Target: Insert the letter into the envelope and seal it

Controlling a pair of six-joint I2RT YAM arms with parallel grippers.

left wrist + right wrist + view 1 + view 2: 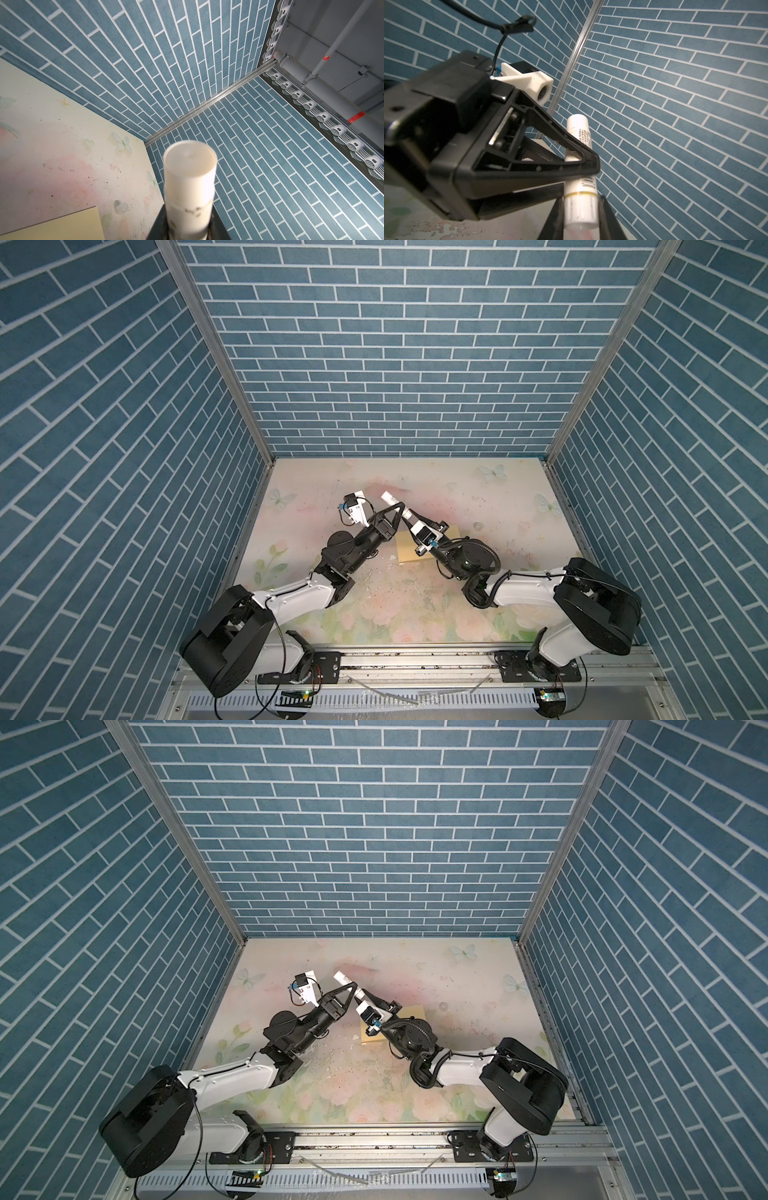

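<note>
A white glue stick (389, 498) (342, 977) is held up over the table between both arms. My left gripper (400, 509) (188, 228) is shut on its barrel, and the stick's round end (190, 166) juts out past the jaws. My right gripper (408, 515) (580, 214) is shut on the ribbed end below the yellow ring, with a black finger pressed to each side. The yellow envelope (405, 549) (415, 1011) (62, 226) lies flat on the table under the right wrist, partly covered. The letter is out of view.
The floral table (478, 497) is ringed by blue brick-pattern walls (395, 364) on three sides. The two wrists nearly touch at mid-table. A metal rail (415, 659) with the arm bases runs along the front edge.
</note>
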